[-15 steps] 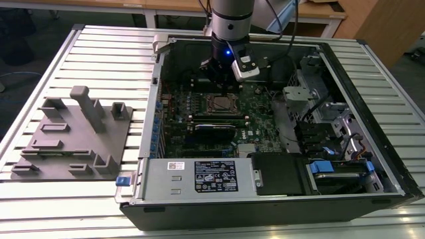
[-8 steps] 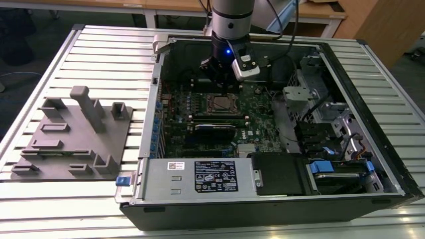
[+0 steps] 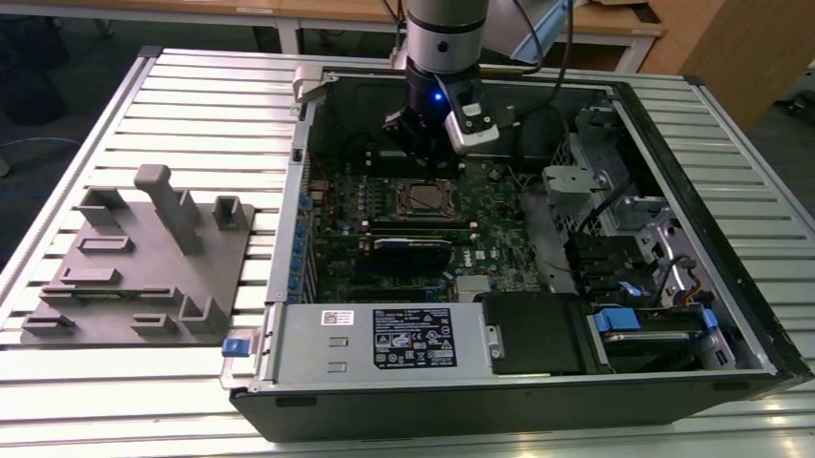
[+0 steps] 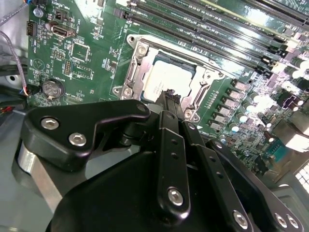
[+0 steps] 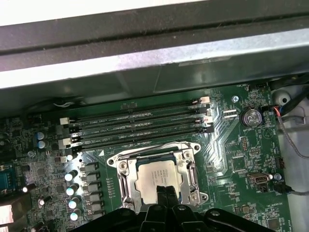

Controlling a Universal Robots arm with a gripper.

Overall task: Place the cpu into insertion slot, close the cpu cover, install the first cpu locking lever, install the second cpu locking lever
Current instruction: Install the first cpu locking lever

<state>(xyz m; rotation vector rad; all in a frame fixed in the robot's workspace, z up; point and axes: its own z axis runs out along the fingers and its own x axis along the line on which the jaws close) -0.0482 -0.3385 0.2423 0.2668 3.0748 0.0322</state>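
The small flat silvery-grey cpu (image 5: 158, 176) lies seated in the silver-rimmed square insertion slot (image 5: 124, 186), directly beneath the black fingers (image 5: 166, 194), which are pressed together and hold nothing.

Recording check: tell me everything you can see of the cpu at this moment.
The cpu is a small flat square chip with a pale silvery-grey metal top bearing faint print. It lies flat in the insertion slot on the green motherboard, beside the long memory slots. The silver cpu cover frames it, overlapping its edges. In both wrist views the gripper hangs close over one edge, its black fingertips hiding part; contact cannot be judged.
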